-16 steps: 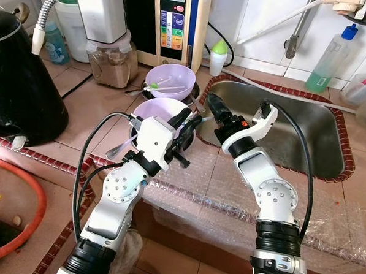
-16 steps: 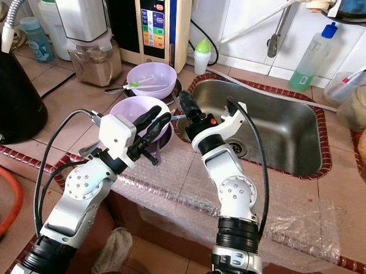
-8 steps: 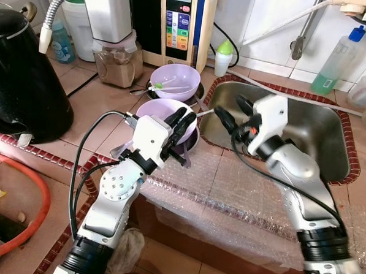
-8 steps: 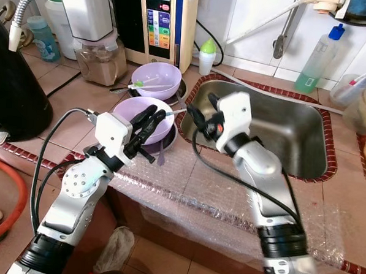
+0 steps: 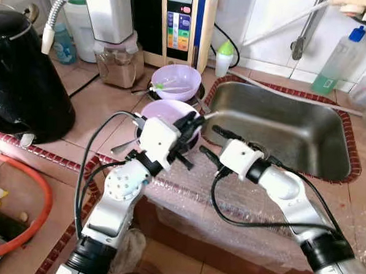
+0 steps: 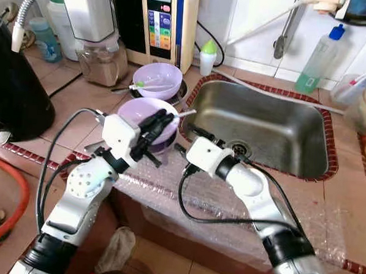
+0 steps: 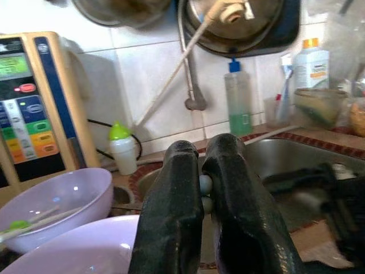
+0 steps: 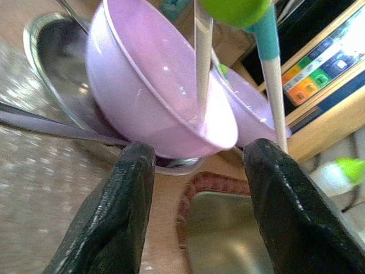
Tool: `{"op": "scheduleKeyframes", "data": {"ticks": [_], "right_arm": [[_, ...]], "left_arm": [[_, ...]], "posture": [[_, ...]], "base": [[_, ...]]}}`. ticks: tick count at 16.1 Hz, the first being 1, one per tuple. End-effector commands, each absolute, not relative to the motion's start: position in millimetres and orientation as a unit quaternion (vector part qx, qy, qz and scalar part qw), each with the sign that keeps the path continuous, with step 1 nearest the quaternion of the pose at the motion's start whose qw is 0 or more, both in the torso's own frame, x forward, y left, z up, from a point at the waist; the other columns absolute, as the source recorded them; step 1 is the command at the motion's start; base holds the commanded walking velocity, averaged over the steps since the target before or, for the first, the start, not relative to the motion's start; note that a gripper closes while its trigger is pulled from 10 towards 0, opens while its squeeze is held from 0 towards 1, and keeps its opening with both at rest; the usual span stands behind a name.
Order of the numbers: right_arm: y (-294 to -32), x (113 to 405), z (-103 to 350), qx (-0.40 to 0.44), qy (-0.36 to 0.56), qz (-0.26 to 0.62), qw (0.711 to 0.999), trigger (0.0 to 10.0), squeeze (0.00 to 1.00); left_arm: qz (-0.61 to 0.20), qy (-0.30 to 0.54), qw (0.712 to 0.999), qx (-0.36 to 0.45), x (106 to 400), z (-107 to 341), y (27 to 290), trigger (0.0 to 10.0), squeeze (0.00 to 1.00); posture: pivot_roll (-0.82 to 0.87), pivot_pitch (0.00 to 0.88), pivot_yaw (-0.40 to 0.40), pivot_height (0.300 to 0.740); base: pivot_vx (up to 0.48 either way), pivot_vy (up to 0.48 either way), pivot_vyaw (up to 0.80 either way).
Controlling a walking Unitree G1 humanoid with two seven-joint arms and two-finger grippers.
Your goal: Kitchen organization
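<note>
While left gripper [image 5: 193, 122] is clamping white utensil handle [image 5: 207, 114] over near lavender bowl [image 6: 149, 111], right gripper [image 5: 214, 143] is hovering spread beside sink [image 5: 329, 158]; advising steady, level carry to avoid snagging rim.

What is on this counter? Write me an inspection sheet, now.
Surface: tiled counter, bubble wrap along its front edge.
Job's things: near lilac bowl; far lilac bowl holding utensils; thin white stick.
Clutter: black kettle, jar of brown powder, green-capped bottle.
Grippers: left tool shut on the stick over the near bowl; right tool open, beside it.
Cables: black cables loop from both arms.
Surroundings: steel sink, soap bottle, orange hose.
</note>
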State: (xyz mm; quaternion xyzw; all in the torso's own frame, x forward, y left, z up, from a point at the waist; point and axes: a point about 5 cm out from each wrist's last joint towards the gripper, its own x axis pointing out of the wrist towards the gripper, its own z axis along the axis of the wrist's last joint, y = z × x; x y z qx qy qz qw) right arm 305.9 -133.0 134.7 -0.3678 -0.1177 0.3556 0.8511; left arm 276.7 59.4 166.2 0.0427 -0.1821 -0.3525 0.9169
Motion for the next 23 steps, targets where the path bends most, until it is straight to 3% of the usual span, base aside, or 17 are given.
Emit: {"op": "scheduleKeyframes", "data": {"ticks": [1, 6, 7, 9, 10, 11, 14, 17, 20, 23], "right_arm": [[-129, 308, 137, -0.390, -0.141, 0.348, 0.840, 10.0, 0.00], [-130, 314, 137, -0.411, -0.175, 0.310, 0.839, 10.0, 0.00], [-131, 314, 136, -0.407, -0.178, 0.310, 0.841, 10.0, 0.76], [-131, 312, 135, -0.404, -0.189, 0.314, 0.838, 10.0, 0.85], [-131, 311, 135, -0.404, -0.193, 0.314, 0.837, 10.0, 0.85], [-134, 307, 139, -0.372, -0.191, 0.316, 0.852, 10.0, 0.04], [-141, 290, 142, -0.333, -0.178, 0.350, 0.857, 10.0, 0.00], [-161, 276, 141, -0.378, -0.177, 0.350, 0.838, 10.0, 0.00], [-178, 289, 153, -0.424, -0.190, 0.289, 0.837, 10.0, 0.00], [-166, 303, 160, -0.430, -0.208, 0.278, 0.833, 10.0, 0.00]], "left_arm": [[-0.376, -0.177, 0.908, 0.051, 275, 165, 52, 1.3, 0.00], [-0.375, -0.174, 0.909, 0.050, 275, 164, 53, 2.0, 0.00], [-0.374, -0.173, 0.910, 0.050, 275, 164, 53, 2.2, 0.00], [-0.369, -0.175, 0.911, 0.051, 276, 165, 54, 2.5, 0.00], [-0.368, -0.176, 0.912, 0.051, 276, 165, 54, 2.5, 0.00], [-0.357, -0.182, 0.914, 0.055, 278, 167, 56, 2.8, 0.00], [-0.339, -0.182, 0.921, 0.059, 281, 167, 63, 3.2, 0.00], [-0.332, -0.179, 0.924, 0.061, 282, 167, 66, 3.7, 0.00], [-0.344, -0.176, 0.920, 0.058, 281, 165, 61, 3.6, 0.00], [-0.363, -0.179, 0.913, 0.052, 282, 171, 53, 4.2, 0.00]], "posture": [[-0.01, 0.000, 0.052, 0.740], [0.00, 0.000, 0.051, 0.740], [-0.01, 0.000, 0.049, 0.740], [-0.01, 0.000, 0.049, 0.740], [-0.01, 0.000, 0.049, 0.740], [0.00, 0.000, 0.046, 0.740], [0.00, 0.000, 0.044, 0.740], [-0.01, 0.000, 0.044, 0.740], [-0.02, 0.000, 0.048, 0.740], [-0.03, 0.000, 0.057, 0.740]], "base": [[0.000, 0.000, 0.00], [0.000, 0.000, 0.00], [0.000, 0.000, 0.00], [0.000, 0.000, 0.00], [0.000, 0.000, 0.00], [0.000, 0.000, 0.00], [0.000, 0.000, 0.00], [0.000, 0.000, 0.00], [0.000, 0.000, 0.00], [0.000, 0.000, 0.00]]}}
